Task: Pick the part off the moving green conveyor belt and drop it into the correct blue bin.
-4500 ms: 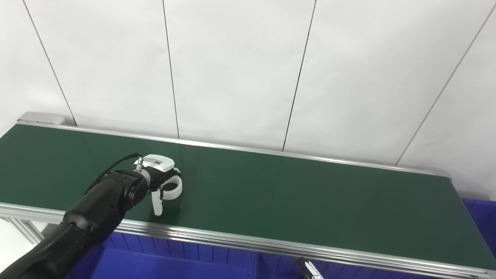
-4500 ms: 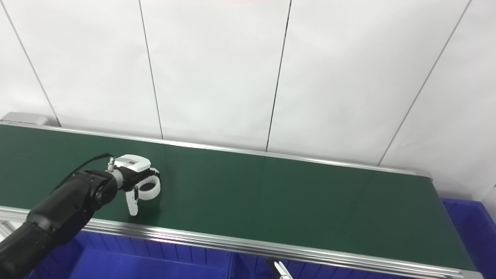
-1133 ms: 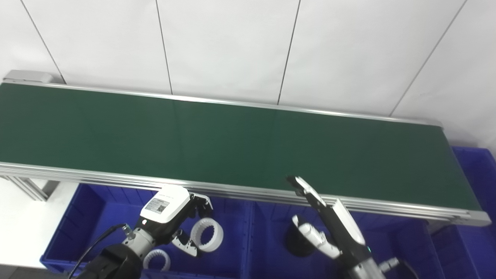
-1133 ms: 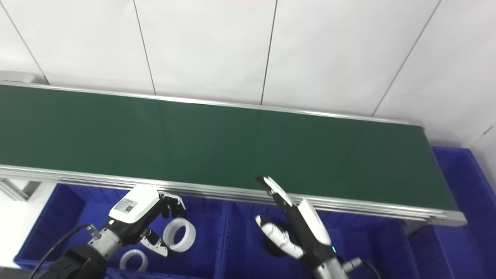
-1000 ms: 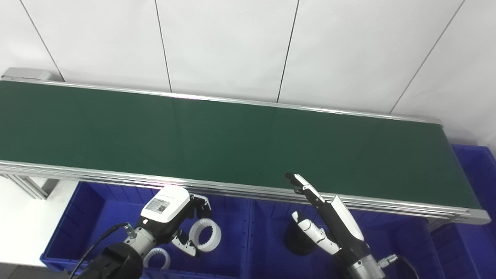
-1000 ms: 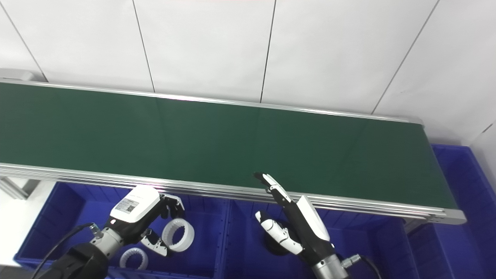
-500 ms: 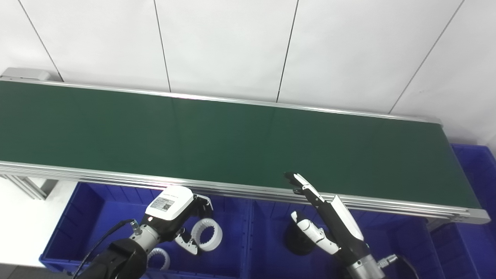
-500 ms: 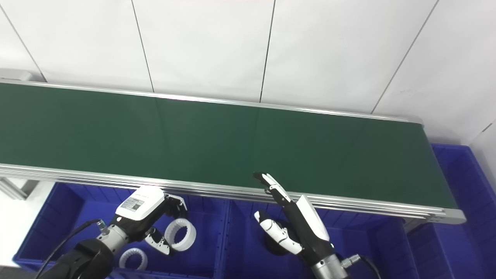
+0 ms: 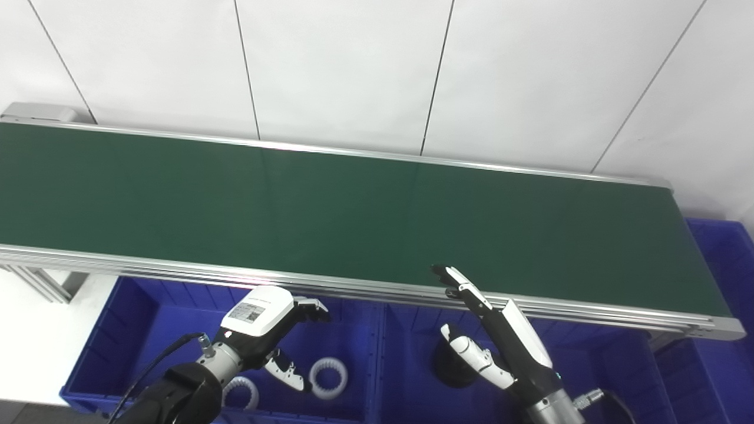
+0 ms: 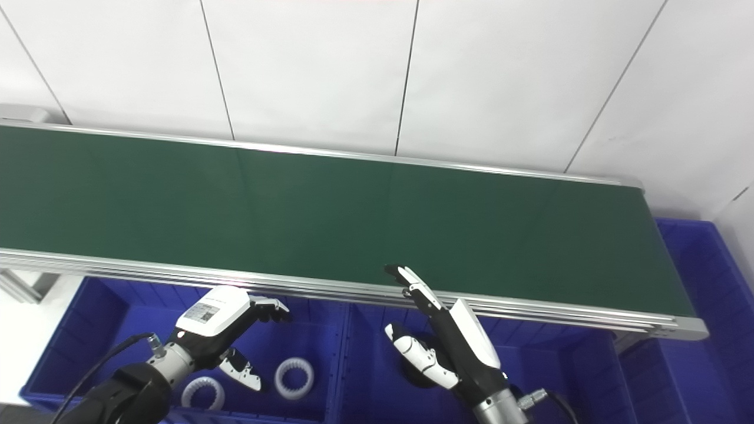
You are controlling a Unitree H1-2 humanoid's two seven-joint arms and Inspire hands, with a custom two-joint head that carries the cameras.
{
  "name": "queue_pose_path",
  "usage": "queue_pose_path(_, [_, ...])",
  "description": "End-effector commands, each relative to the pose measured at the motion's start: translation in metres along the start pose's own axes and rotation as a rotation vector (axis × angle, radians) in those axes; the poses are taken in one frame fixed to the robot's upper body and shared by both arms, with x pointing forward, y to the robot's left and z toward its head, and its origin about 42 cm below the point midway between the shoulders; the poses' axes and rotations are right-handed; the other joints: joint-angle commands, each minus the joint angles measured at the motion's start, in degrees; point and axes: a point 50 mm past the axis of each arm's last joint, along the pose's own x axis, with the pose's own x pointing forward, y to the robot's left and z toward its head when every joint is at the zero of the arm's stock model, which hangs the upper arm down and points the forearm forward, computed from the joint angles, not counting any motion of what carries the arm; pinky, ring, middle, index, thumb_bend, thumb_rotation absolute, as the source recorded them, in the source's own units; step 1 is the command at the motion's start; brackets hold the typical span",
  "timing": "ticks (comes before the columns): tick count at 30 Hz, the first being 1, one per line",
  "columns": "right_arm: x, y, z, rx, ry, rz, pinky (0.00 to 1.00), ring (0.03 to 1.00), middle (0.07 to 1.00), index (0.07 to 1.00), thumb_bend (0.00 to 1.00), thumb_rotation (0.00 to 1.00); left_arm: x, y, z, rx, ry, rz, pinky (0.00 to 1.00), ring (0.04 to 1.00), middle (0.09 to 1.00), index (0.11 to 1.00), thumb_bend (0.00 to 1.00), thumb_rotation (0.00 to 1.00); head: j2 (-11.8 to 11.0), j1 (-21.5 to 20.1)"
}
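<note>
The white ring part [image 9: 328, 377] lies flat on the floor of the left blue bin [image 9: 112, 330], beside a second white ring [image 9: 241, 393]. My left hand [image 9: 268, 330] hovers above that bin, open, its fingers spread and holding nothing. My right hand [image 9: 492, 341] is open with fingers stretched toward the near rail of the green conveyor belt [image 9: 353, 218], over the middle blue bin [image 9: 412, 377]. The belt carries no part.
A black round part [image 9: 450, 368] sits in the middle bin, partly behind my right hand. Another blue bin [image 9: 721, 253] stands past the belt's right end. An aluminium rail [image 9: 177, 271] edges the belt's near side. White wall panels rise behind.
My left hand has opened and let go of the white ring, which has dropped to the bin floor. The right hand has barely moved.
</note>
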Motion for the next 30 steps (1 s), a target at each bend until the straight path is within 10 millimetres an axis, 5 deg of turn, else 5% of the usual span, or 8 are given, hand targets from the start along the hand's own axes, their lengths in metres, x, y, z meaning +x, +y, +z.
queue_pose_path(1, [0.002,-0.006,0.011,0.0,-0.036,-0.031,0.85,0.919,0.954,0.927,0.35,0.94,0.005,0.017,0.002,0.03,-0.024,0.049,0.59,0.642,0.696,0.712,0.75,0.31,0.03,0.06])
queue_pose_path(7, [0.002,-0.004,0.01,-0.002,-0.036,-0.031,0.85,0.919,0.951,0.925,0.36,0.95,0.003,0.02,0.004,0.003,-0.035,0.041,0.61,0.657,0.706,0.723,0.74,0.46,0.25,-0.09])
queue_pose_path(17, [0.003,0.0,0.01,0.005,-0.035,-0.033,0.86,0.922,0.952,0.926,0.36,0.96,-0.011,0.027,0.015,-0.592,-0.33,0.088,0.72,0.785,0.785,0.76,0.57,0.43,0.66,-1.39])
queue_pose_path(18, [0.003,0.0,0.01,0.006,-0.037,-0.032,0.85,0.922,0.951,0.925,0.35,0.96,-0.012,0.026,0.014,-0.634,-0.345,0.09,0.77,0.823,0.837,0.814,0.56,0.53,0.66,-1.39])
queue_pose_path(24, [0.003,0.008,0.007,0.026,-0.035,-0.035,0.86,0.927,0.949,0.925,0.36,0.95,-0.023,0.031,0.008,-0.763,-0.36,0.073,0.88,0.934,0.959,0.928,0.6,0.76,0.81,-2.21])
queue_pose_path(28, [0.003,0.018,0.004,0.042,-0.025,-0.04,0.87,0.929,0.952,0.927,0.37,0.95,-0.026,0.039,0.003,-0.79,-0.376,0.069,0.93,0.961,0.981,0.953,0.57,0.8,0.57,-7.4])
queue_pose_path(29, [0.005,0.023,0.002,0.048,-0.021,-0.041,0.87,0.928,0.953,0.93,0.39,0.94,-0.027,0.041,-0.002,-0.782,-0.391,0.065,0.95,0.972,0.989,0.963,0.55,0.82,-0.37,-13.33])
queue_pose_path(30, [0.006,0.028,0.0,0.053,-0.015,-0.041,0.87,0.928,0.953,0.93,0.39,0.94,-0.028,0.043,-0.006,-0.776,-0.4,0.06,0.95,0.974,0.99,0.965,0.54,0.82,-0.63,-14.62])
